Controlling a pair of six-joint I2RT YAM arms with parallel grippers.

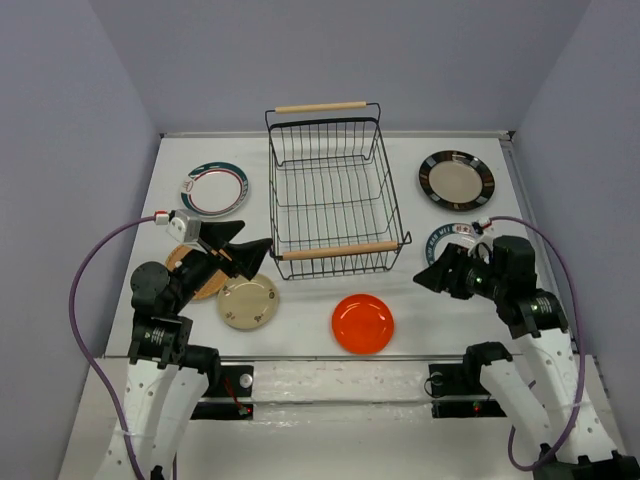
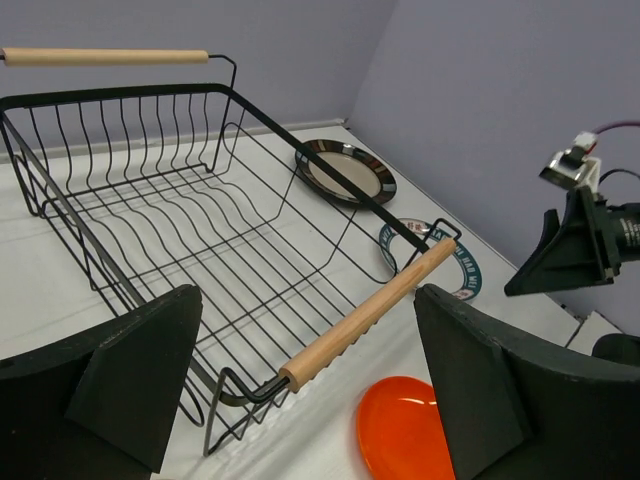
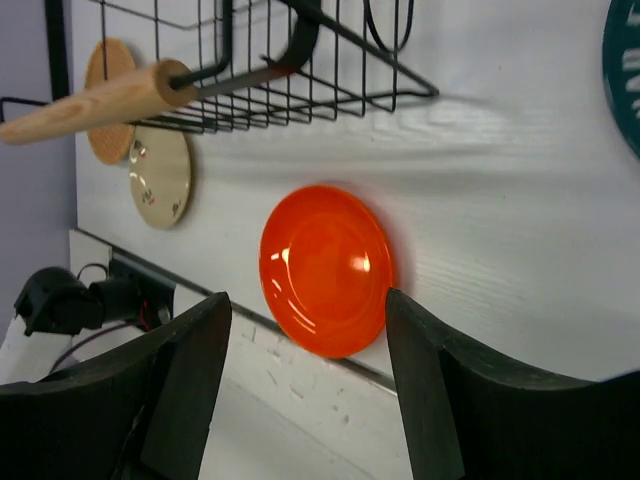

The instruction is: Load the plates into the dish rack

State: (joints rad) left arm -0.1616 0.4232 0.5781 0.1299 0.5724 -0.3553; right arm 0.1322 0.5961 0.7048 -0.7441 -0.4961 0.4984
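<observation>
Orange plate [image 1: 362, 323] lay at eight o'clock off the nearer right gripper [image 1: 430, 270], its jaws parted and empty; the left gripper [image 1: 252, 252] gaped wide, empty too.

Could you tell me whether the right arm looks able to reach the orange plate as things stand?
Probably yes: the right gripper is open, the orange plate lies flat on bare table nearby, and nothing stands between them.

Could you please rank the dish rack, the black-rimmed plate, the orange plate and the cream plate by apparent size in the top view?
1. dish rack
2. black-rimmed plate
3. orange plate and cream plate: too alike to rank
</observation>
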